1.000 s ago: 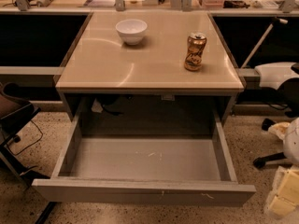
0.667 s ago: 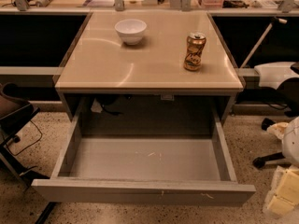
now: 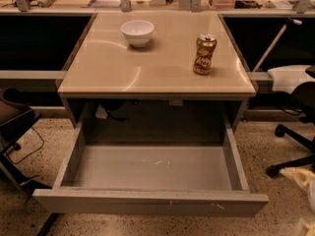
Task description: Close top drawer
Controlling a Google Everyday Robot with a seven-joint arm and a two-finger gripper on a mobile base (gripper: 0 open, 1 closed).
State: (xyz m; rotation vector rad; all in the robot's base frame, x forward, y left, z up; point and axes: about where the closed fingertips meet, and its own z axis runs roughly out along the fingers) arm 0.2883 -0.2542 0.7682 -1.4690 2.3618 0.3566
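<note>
1. The top drawer [image 3: 147,200], wide, grey and empty, is pulled far out from under the table [image 3: 157,70]. Its scuffed front lies left of the gripper and apart from it.
2. The gripper [image 3: 301,177] seems to be the pale shape at the lower right edge. It is spread wide open.
3. Judging by this, none of the closing is done and the whole push remains.
4. Farther off, up and left of the gripper, a dented can [image 3: 204,54] and a white bowl [image 3: 137,32] sit on the tabletop.
</note>
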